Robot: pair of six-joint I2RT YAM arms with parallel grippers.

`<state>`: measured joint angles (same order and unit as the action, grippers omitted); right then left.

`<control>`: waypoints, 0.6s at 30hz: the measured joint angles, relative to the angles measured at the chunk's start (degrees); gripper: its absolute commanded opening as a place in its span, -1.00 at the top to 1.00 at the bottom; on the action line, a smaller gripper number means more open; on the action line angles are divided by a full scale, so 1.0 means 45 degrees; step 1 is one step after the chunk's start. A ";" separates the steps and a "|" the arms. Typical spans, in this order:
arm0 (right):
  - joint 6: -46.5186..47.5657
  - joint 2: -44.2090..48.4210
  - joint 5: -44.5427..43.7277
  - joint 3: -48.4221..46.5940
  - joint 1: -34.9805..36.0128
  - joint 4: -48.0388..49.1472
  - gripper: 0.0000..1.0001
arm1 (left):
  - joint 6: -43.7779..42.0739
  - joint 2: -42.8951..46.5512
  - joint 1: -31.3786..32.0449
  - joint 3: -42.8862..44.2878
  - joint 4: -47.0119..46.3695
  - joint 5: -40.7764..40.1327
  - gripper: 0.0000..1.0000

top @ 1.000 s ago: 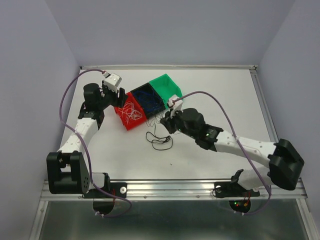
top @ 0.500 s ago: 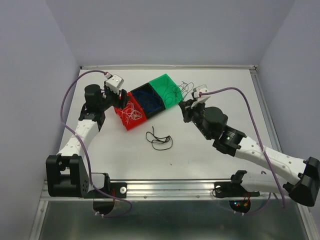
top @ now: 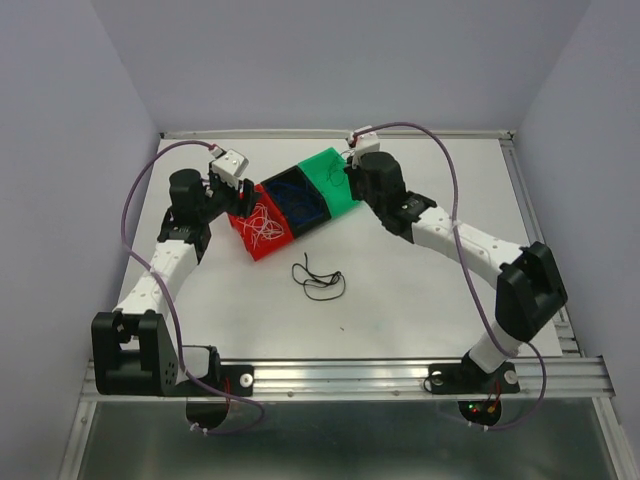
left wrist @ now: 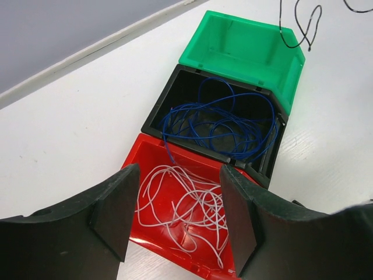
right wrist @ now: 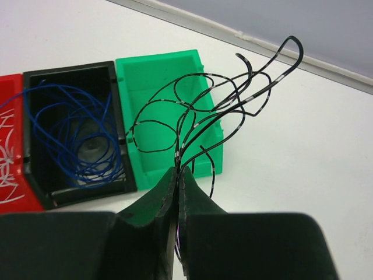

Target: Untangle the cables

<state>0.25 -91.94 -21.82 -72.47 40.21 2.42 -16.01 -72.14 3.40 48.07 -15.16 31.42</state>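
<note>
My right gripper (right wrist: 178, 172) is shut on a bunch of thin black cables (right wrist: 224, 96), whose loops hang over the green bin (right wrist: 152, 125). From above, the right gripper (top: 349, 181) sits at that green bin (top: 330, 165). One more black cable (top: 320, 281) lies loose on the table. Blue cables (left wrist: 224, 123) fill the black bin (left wrist: 185, 81), and white cables (left wrist: 187, 201) lie in the red bin (left wrist: 152, 236). My left gripper (left wrist: 179, 217) hovers open above the red bin, holding nothing.
The three bins stand in a diagonal row at the back middle of the white table (top: 420, 300). A raised rail (top: 330, 133) runs along the far edge. Purple arm cords (top: 135, 205) arc above the left side and the back right.
My right arm swung from the table's middle up and back to the green bin, carrying the black cables. One black cable stayed on the table. The left arm held still.
</note>
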 measured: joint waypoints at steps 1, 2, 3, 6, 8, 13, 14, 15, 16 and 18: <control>0.0000 -0.0379 0.0277 -0.0277 -0.0296 -0.0068 0.99 | 0.0000 0.0000 0.0000 -0.0010 -0.0005 0.0000 -0.36; -0.0005 -0.0665 0.0476 -0.0505 -0.0491 -0.0117 0.99 | -0.0005 0.0000 0.0000 -0.0019 -0.0005 -0.0010 -0.36; 0.0000 -0.1030 0.0680 -0.0840 -0.0665 -0.0228 0.99 | -0.0005 0.0000 0.0000 -0.0024 -0.0005 -0.0019 -0.36; 0.0005 -0.2205 0.1409 -0.1812 -0.1010 -0.0418 0.99 | -0.0005 0.0000 0.0005 -0.0029 -0.0005 -0.0034 -0.36; 0.0029 -0.3327 0.2030 -0.2812 -0.1166 -0.0607 0.99 | -0.0005 0.0000 0.0005 -0.0029 -0.0005 -0.0044 -0.36; 0.0087 -0.5717 0.3201 -0.5314 -0.1447 -0.1598 0.99 | -0.0015 0.0000 0.0005 -0.0034 -0.0005 -0.0058 -0.36; 0.0087 -0.6358 0.3492 -0.5994 -0.1511 -0.1807 0.99 | -0.0019 0.0000 0.0005 -0.0034 -0.0005 -0.0063 -0.36; 0.0092 -0.6819 0.3711 -0.6411 -0.1579 -0.1996 0.99 | -0.0019 0.0000 0.0005 -0.0034 -0.0005 -0.0068 -0.36; 0.0092 -0.7009 0.3832 -0.6620 -0.1603 -0.2098 0.99 | -0.0024 0.0000 0.0005 -0.0034 -0.0005 -0.0078 -0.36; 0.0097 -0.7781 0.4143 -0.7310 -0.1749 -0.2395 0.99 | -0.0044 0.0000 0.0005 -0.0034 -0.0005 -0.0083 -0.36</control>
<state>0.69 -126.96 -3.18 -105.36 32.34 -8.36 -16.21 -72.14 3.42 47.92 -15.18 31.05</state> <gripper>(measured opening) 0.059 0.680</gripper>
